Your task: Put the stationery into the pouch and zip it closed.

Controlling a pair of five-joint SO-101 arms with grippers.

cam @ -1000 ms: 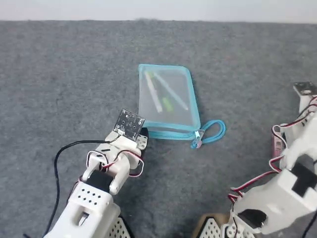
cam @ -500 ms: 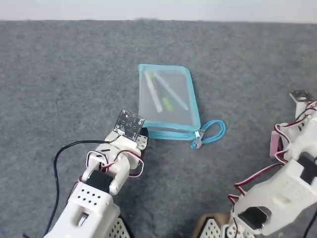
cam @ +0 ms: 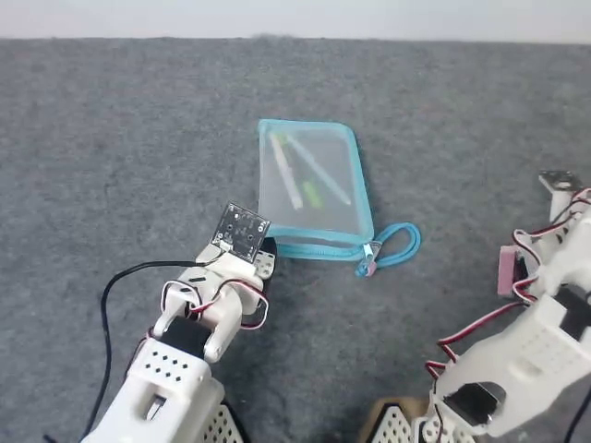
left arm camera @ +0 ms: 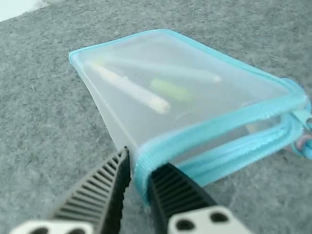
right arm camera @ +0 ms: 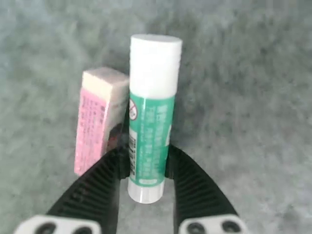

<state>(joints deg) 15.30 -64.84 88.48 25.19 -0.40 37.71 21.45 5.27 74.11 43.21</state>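
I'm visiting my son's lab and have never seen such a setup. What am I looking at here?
Two small robot arms sit side by side on a grey mat. One picture looks down from a fixed camera; the other two come from cameras on each arm's wrist. A translucent blue-edged pouch lies on the mat with pens inside. The left end effector pinches its corner. The right end effector grips a glue stick, with a pink eraser beside it.

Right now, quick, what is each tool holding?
Left tool: closed, pinching the corner of the pouch.
Right tool: closed on the glue stick.
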